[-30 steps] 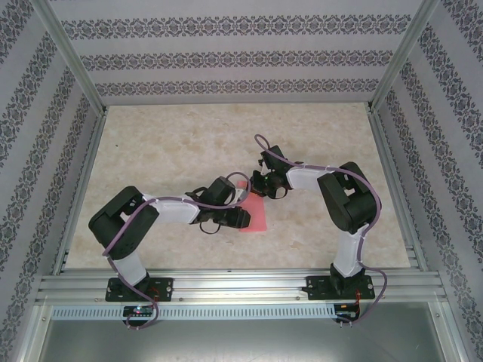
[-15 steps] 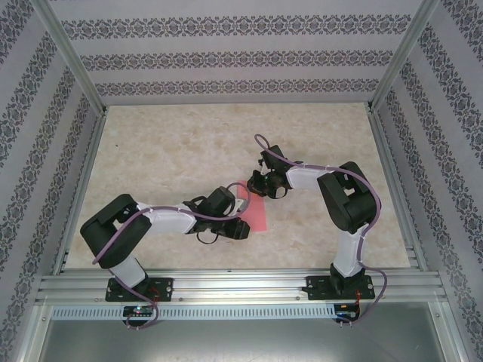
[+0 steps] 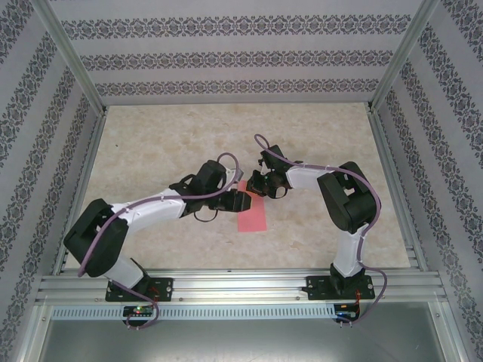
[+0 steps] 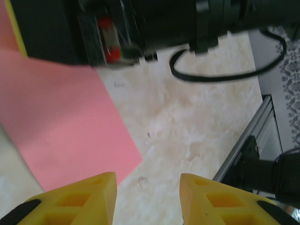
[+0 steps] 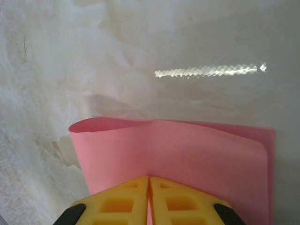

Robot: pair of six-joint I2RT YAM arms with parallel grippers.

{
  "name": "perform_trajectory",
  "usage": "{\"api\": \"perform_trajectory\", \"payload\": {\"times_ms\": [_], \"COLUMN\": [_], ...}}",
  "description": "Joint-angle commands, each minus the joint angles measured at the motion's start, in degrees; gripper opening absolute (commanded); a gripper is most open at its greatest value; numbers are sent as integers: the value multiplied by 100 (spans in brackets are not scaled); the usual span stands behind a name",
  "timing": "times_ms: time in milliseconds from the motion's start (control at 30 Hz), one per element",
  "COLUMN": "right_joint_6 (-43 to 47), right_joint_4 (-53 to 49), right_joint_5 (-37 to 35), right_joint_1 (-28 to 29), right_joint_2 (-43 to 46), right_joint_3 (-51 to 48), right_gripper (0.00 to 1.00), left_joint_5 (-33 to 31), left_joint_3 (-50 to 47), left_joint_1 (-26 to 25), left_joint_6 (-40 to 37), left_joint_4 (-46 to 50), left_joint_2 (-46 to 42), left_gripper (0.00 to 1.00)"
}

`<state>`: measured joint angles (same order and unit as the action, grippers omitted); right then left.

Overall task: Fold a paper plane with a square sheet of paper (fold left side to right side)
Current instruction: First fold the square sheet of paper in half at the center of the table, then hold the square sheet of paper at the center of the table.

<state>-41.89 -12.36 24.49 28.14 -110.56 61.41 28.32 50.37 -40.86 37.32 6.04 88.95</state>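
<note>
Left hand (image 3: 238,201) lets go and lifts off the square sheet of paper (image 3: 253,217).
Over the last second the left hand has moved from the sheet's near-left edge toward its far end, its fingers spreading with nothing between them. The pink sheet lies doubled over on the surface (image 3: 166,143), mid-scene. At its far edge the right hand (image 5: 149,180), shut, presses down on the layers. The fold looks puffy, so creasing probably remains.

Pink sheet (image 3: 253,219) on table (image 3: 166,143), left hand (image 3: 240,201), right hand (image 3: 255,184) at far end
</note>
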Motion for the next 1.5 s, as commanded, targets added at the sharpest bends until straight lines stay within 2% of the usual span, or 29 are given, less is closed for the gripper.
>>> {"api": "perform_trajectory", "payload": {"times_ms": [0, 233, 500, 700, 833, 967, 1100, 1233, 1467], "right_joint_6": [112, 102, 128, 223, 350, 479, 348, -79, -605], "right_joint_4": [-346, -336, -313, -434, -743, -1040, -1065, -804, -478], "right_joint_5": [-480, -445, -428, -331, -346, -485, -341, -205, -329], "right_joint_1": [-19, 24, 25, -112, -339, -484, -393, -28, 657], "right_joint_2": [-264, -260, -144, 341, 875, 1597, 2374, 2988, 3215], "right_joint_3": [-6, 47, 84, 283, 418, 124, -693, -1670, -2435], "right_gripper": [11, 11, 12, 17, 26, 30, 23, 13, 8], "left_joint_5": [301, 617, 461, 426, 377, 350, 334, 317, 218], "left_joint_3": [140, 235, 6, -172, -254, -258, -204, -131, -102], "left_joint_1": [82, 86, 78, 78, 78, 78, 77, 78, 65], "left_joint_6": [-141, -36, 4, 16, 45, 91, 95, 85, 71], "left_joint_4": [-31, -585, -627, -620, -631, -666, -642, -572, -467], "left_joint_2": [489, 1342, 1649, 1739, 1757, 1750, 1743, 1731, 1696], "left_gripper": [40, 39, 39, 39, 39, 39, 39, 39, 39]}}
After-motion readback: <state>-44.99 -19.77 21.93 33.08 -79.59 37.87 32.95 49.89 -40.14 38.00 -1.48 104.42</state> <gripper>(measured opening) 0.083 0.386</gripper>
